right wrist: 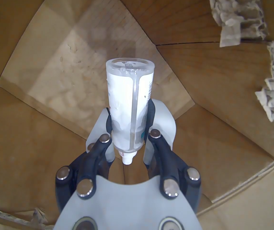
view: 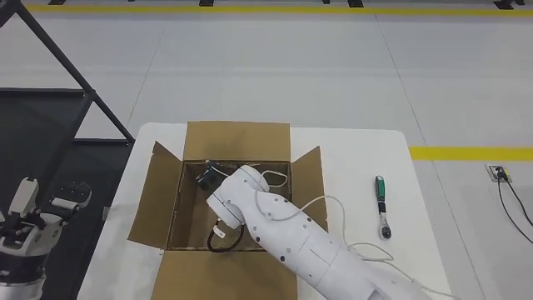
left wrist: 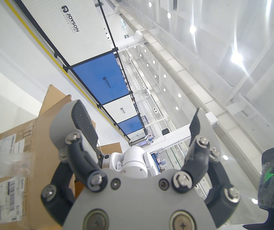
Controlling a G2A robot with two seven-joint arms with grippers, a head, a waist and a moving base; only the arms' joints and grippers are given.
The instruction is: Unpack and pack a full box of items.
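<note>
Inside the cardboard box [right wrist: 55,72] a white bottle [right wrist: 129,106] is held by the right jaws, which are pinched on its lower body from both sides. Its small white cap is turned toward the wrist and its clear flat base toward the box floor; whether the base touches the floor cannot be told. Torn honeycomb packing paper [right wrist: 235,5] is seen along one inner wall, well apart from the bottle. From the top view the box [view: 236,140] is seen on the white desk [view: 358,150] with all four flaps folded outward, and the right arm [view: 283,233] is angled down into it from the near side. A ratchet wrench with a green handle [view: 381,207] is laid on the desk to the right of the box, apart from it, handle pointing away from the robot. A thin white cable [view: 366,250] is looped on the desk between the arm and the wrench. The left jaws are spread wide with nothing between them; they are parked off the desk's left edge, low beside the box, and are pointed upward toward the ceiling. A labelled outer side of the box [left wrist: 38,149] is seen just beside them in the left wrist view.
</note>
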